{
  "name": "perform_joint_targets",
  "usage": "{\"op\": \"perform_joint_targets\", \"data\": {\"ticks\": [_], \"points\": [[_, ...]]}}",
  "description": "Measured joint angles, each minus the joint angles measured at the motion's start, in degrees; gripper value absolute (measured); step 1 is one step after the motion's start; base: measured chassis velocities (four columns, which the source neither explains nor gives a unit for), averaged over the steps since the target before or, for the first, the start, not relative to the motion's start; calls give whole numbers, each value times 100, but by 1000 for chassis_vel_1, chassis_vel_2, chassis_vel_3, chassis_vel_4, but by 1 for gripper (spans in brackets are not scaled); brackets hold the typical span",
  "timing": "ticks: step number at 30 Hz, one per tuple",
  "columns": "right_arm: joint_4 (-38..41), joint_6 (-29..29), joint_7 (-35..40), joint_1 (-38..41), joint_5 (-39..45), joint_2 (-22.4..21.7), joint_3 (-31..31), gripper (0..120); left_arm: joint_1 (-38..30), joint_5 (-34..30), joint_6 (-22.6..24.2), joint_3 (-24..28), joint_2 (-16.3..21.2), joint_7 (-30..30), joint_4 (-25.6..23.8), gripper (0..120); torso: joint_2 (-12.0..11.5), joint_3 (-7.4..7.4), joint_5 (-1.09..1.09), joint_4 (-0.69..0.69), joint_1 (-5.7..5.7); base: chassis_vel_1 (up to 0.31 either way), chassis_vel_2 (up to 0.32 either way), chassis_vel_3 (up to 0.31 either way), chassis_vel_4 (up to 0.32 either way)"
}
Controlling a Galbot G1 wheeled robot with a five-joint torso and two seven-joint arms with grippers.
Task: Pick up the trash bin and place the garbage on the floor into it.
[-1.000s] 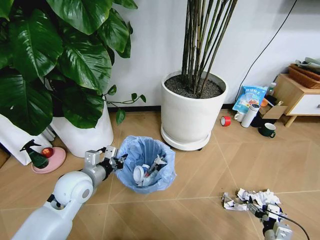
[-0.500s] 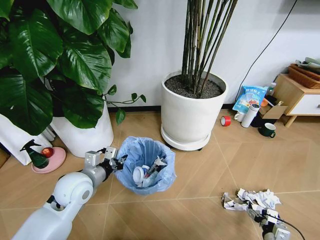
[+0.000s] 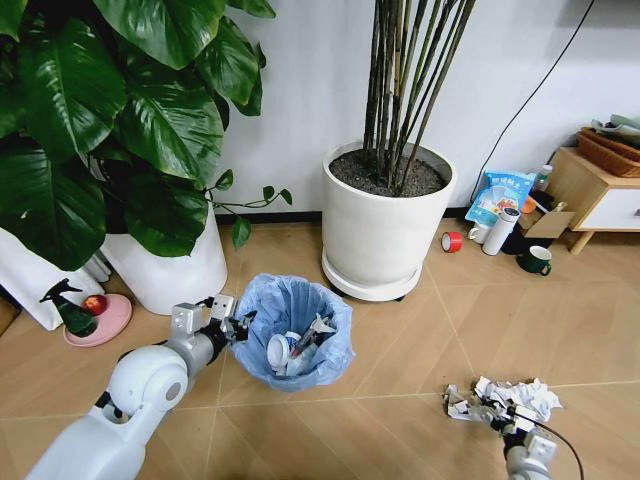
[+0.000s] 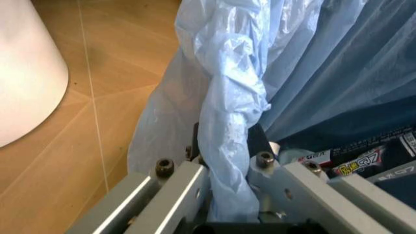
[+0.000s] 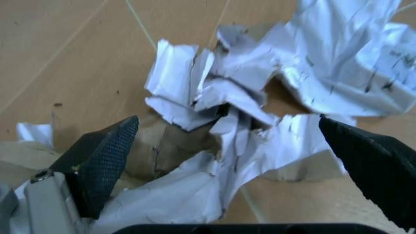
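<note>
The trash bin point(image 3: 292, 332) stands on the floor point(image 3: 400, 330) in front of the white plant pot point(image 3: 385, 215). The left gripper point(image 4: 229, 163) has its fingers clamped on the bin's bag rim. The right gripper point(image 5: 234, 146) hovers, fingers wide, over the crumpled paper point(image 5: 260, 97) right of the bin.

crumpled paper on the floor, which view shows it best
The right wrist view: the crumpled paper lies close up between the open right gripper fingers. The head view shows it small on the floor. The left wrist view shows the trash bin instead.
</note>
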Motion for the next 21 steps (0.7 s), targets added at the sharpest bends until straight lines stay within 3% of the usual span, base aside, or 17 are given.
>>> {"op": "perform_joint_targets", "data": {"ticks": [9,12,14,16,21], "points": [[-510,-19,62,358,-124,37,-45,98,-4,-33,5,-25,34,-15,-32,0,0,0,0,0,0,0,0,0,0],[-577,-21,71,407,-125,65,-45,85,-16,-34,5,-19,21,-16,-32,0,0,0,0,-1,0,0,0,0,0],[-584,-22,71,412,-125,69,-45,84,-19,-34,5,-18,22,-16,-32,0,0,0,0,-1,0,0,0,0,0],[-630,-56,68,457,-115,113,-57,70,-39,-45,5,-16,30,-16,-31,0,0,0,-1,-1,0,0,0,0,0],[-706,-94,60,535,-51,183,-77,53,-44,-71,8,-30,62,-26,-40,0,0,-1,-4,-1,0,0,0,0,0]]}}
